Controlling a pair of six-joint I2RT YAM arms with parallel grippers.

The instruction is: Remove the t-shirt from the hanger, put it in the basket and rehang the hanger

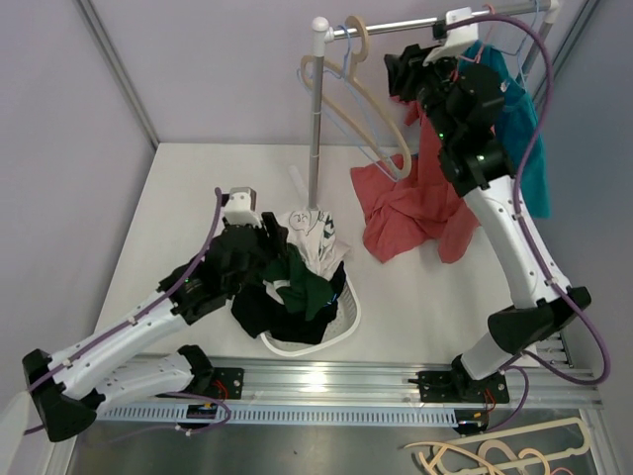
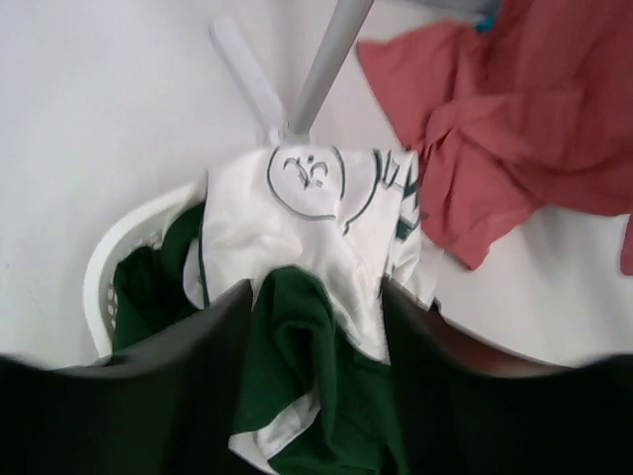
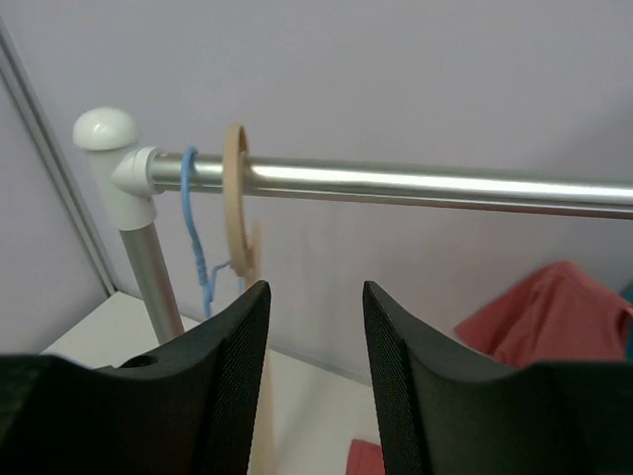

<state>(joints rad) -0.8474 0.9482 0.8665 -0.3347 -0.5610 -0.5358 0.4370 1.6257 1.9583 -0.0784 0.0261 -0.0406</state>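
Note:
A red t-shirt (image 1: 410, 203) drapes from beside my right arm down onto the table; its top is hidden behind the arm, and it shows in the right wrist view (image 3: 554, 307). A teal t-shirt (image 1: 522, 129) hangs from the rail (image 1: 406, 27) at the right. Empty beige (image 1: 341, 99) and blue (image 1: 364, 143) hangers hang at the rail's left end. My right gripper (image 1: 398, 71) is open and empty just below the rail (image 3: 396, 183). My left gripper (image 1: 273, 237) is open over a white basket (image 1: 348, 315), with green-and-white cloth (image 2: 307, 346) below its jaws (image 2: 316, 297).
The basket (image 2: 104, 257) holds dark, green and white garments, with a white printed shirt (image 2: 307, 208) on top. The rack's upright pole (image 1: 315, 129) stands just behind the basket. Several loose beige hangers (image 1: 495, 457) lie below the table's front rail.

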